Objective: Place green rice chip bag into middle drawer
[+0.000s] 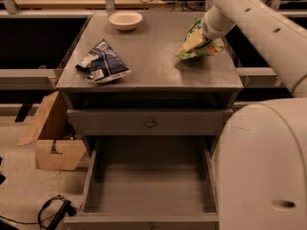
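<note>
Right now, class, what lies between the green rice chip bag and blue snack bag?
Camera view: bare cabinet top between green rice chip bag and blue snack bag. The gripper is at the green bag.

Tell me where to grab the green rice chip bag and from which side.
Probably its raised upper edge, from above: the green rice chip bag is being lifted off the cabinet top, and the gripper sits right over it.
</note>
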Robot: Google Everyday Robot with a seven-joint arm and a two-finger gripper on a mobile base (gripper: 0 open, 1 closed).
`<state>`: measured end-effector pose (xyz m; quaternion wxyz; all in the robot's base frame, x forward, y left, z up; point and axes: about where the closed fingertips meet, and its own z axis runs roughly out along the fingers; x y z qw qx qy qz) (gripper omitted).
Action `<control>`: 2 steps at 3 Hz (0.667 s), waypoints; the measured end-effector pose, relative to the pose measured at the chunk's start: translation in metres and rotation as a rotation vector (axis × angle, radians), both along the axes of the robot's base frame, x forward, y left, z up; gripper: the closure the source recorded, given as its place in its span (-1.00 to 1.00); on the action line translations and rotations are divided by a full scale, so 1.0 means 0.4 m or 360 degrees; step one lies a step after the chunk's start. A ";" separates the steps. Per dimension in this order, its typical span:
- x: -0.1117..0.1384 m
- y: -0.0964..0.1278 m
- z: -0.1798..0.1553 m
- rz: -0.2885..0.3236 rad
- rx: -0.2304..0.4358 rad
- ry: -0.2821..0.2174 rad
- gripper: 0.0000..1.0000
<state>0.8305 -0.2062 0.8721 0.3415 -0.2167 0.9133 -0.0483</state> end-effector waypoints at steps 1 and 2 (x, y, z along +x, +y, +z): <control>-0.098 -0.024 0.174 0.0104 -0.0025 -0.0121 1.00; -0.214 -0.048 0.314 0.0198 0.0008 -0.0196 1.00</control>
